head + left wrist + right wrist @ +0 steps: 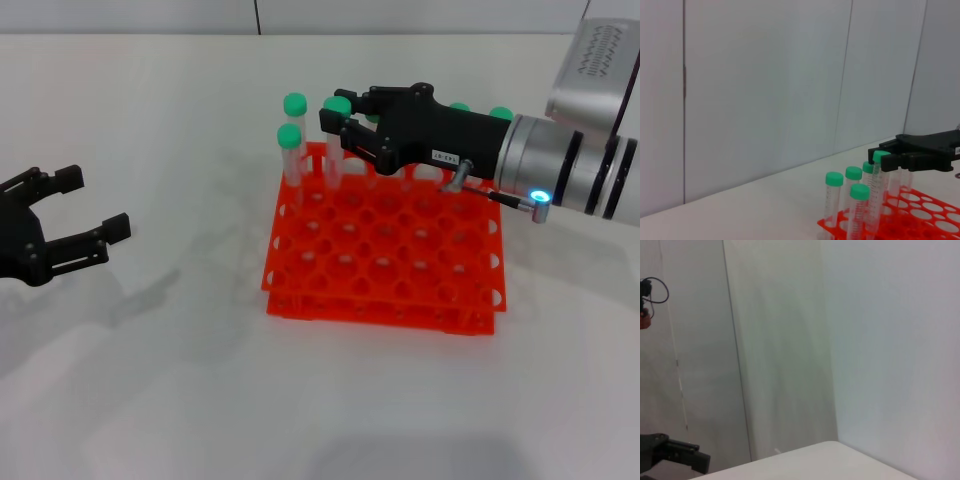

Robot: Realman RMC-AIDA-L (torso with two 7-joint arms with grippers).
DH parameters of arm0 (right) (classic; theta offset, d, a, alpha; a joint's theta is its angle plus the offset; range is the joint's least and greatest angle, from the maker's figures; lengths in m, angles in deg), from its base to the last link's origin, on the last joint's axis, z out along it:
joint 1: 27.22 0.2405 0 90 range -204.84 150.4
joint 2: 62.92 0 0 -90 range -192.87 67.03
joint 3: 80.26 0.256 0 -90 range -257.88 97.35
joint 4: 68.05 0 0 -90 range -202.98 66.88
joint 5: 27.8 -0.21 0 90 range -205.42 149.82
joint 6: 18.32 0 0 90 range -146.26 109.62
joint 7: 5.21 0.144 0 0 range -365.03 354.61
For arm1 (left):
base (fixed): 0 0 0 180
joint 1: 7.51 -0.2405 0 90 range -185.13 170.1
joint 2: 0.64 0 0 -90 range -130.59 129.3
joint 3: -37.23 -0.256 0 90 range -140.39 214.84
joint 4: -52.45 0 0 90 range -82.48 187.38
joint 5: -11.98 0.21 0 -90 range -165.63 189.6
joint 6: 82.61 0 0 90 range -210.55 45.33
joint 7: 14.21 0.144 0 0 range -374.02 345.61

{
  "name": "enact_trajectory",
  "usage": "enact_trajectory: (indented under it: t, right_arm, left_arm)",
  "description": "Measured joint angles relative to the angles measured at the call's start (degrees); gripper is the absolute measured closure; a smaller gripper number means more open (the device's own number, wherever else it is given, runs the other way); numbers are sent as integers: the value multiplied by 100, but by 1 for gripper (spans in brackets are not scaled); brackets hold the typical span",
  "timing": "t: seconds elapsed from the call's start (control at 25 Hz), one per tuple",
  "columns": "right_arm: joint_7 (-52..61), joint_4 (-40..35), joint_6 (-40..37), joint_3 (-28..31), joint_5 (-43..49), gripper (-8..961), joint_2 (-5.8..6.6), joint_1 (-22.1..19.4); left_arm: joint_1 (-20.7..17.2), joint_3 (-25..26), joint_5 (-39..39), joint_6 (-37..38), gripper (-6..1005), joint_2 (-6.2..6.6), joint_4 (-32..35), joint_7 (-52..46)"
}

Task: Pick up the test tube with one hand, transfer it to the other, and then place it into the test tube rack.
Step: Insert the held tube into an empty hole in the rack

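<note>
The orange-red rack [385, 255] sits in the middle of the white table [300, 400], a square two-tier grid of round holes, most of them unfilled. Along its far edge several green-capped tubes stand upright in the holes: two at the far left corner [292, 140], and more caps peeking out behind the right arm.

The right gripper [340, 130], the black one with the small white label, reaches in from the right over the far side of the rack. Its fingers are closed around the test tube [335, 140] just under the green cap. The tube stands upright, its lower end down at the far-left holes of the rack, close beside the two corner tubes; whether it is fully seated in a hole I cannot tell. From the left wrist view the same gripper [885, 157] shows pinching that tube [879, 185] near its cap, with four other capped tubes beside it and the rack [920, 220] below.

The left gripper [85, 215] hangs at the left edge of the table, well apart from the rack, with its fingers spread wide and nothing between them. The right wrist view shows mostly wall panels and a corner of the table.
</note>
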Motion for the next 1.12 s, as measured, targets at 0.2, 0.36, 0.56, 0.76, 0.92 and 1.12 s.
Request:
enact_trajectory:
  t: [0.2, 0.36, 0.56, 0.76, 0.92, 1.12]
  right_arm:
    - [0, 18, 10, 32, 31, 583, 0, -16]
    - [-1, 35, 10, 35, 74, 580, 0, -16]
    - [-1, 44, 10, 29, 223, 577, 0, -20]
    - [29, 16, -12, 32, 398, 574, 0, 3]
    - [48, -2, -13, 40, 430, 572, 0, 16]
    - [60, -11, -20, 44, 435, 538, 0, 40]
  left_arm:
    - [7, 2, 0, 0, 112, -1, 2, 0]
    - [13, 1, -1, 1, 112, -1, 4, 0]
    - [23, -3, -1, 0, 112, -1, 4, 0]
    - [24, -2, -1, -3, 112, -2, 4, -1]
    - [24, -2, -1, -5, 112, -7, 4, -15]
    - [24, -3, -1, -6, 112, -9, 4, -35]
